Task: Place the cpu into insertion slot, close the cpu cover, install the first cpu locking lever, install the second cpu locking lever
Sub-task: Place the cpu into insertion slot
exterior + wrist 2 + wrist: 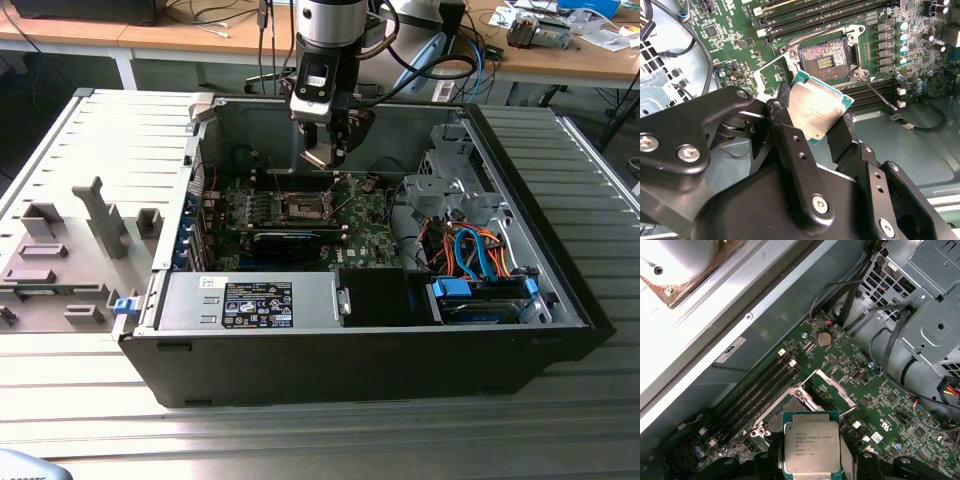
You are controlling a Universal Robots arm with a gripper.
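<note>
My gripper point(328, 150) hangs inside the open computer case, shut on the cpu point(817, 110), a flat square chip with a dull silver top and a green edge. Black fingers point(785, 107) press on two opposite sides of it. In the first wrist view the cpu point(811, 447) floats well above the insertion slot point(785, 407) and hides part of it. The insertion slot point(826, 59) lies bare, with a dark brownish centre and a silvery rim. The cpu cover point(832, 390) stands swung open beside the socket. A thin wire locking lever point(879, 95) sticks out, unlatched.
A green motherboard point(365, 235) lies on the case floor, with black memory slots point(815, 15) by the socket. A metal drive cage point(455, 185) and orange and blue cables point(480, 255) sit on the exterior view's right. A power supply point(260, 300) lines the front.
</note>
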